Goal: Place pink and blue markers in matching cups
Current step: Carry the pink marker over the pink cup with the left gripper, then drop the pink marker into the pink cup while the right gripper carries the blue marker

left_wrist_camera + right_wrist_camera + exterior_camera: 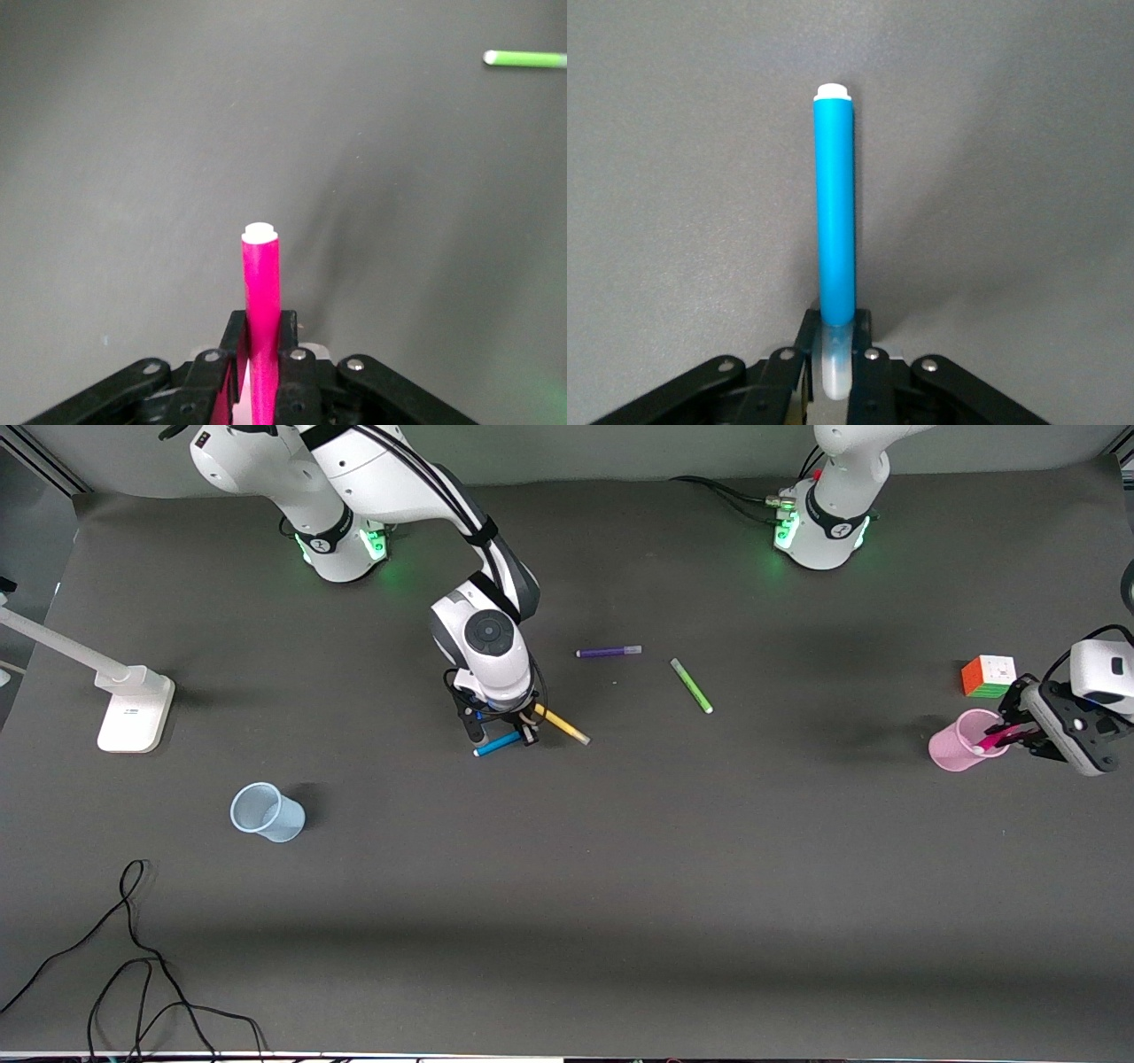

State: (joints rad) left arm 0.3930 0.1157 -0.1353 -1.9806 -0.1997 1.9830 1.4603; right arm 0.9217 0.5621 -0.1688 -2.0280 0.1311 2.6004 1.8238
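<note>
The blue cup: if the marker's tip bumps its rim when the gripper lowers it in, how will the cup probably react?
The blue cup looks like thin translucent plastic with nothing in it, so it is probably very light and would slide or tip at a bump. It seems to narrow toward one end, so once tipped it would likely roll in a curve. The right gripper holds the blue marker.

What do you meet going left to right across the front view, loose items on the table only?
White stand → blue cup → blue marker → purple marker → green marker → pink cup.
</note>
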